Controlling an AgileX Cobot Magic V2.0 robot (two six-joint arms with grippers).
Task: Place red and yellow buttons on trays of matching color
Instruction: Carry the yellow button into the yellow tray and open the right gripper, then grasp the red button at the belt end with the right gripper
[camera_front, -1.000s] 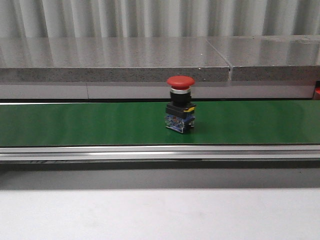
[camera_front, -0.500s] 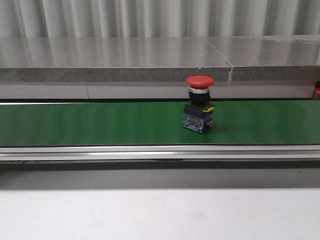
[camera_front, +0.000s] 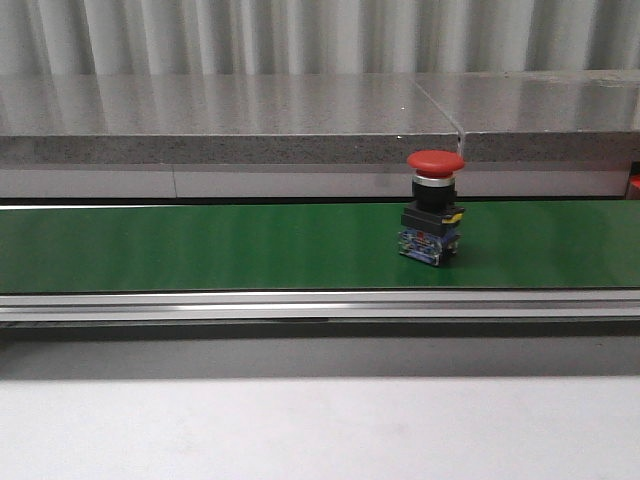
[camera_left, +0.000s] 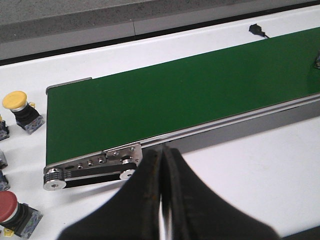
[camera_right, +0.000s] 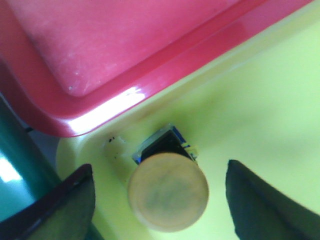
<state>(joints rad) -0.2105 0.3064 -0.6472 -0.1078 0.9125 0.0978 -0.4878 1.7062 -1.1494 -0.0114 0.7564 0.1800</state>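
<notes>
Standing upright on the green conveyor belt (camera_front: 200, 245), right of centre: red button (camera_front: 434, 206). Right gripper (camera_right: 160, 200) is hovering spread wide around a yellow button (camera_right: 167, 191) sitting in the yellow tray (camera_right: 260, 115), beside the red tray (camera_right: 125, 50). Left gripper (camera_left: 162, 200) is resting pressed closed, empty.

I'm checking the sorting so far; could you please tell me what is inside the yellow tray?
One yellow button stands in the yellow tray, near the corner beside the red tray, between the open right pincer's fingers. The rest of the tray lies outside the view.

green conveyor belt (camera_front: 200, 245) | grey stone ledge (camera_front: 230, 120) behind | white table (camera_front: 300, 430) in front
</notes>
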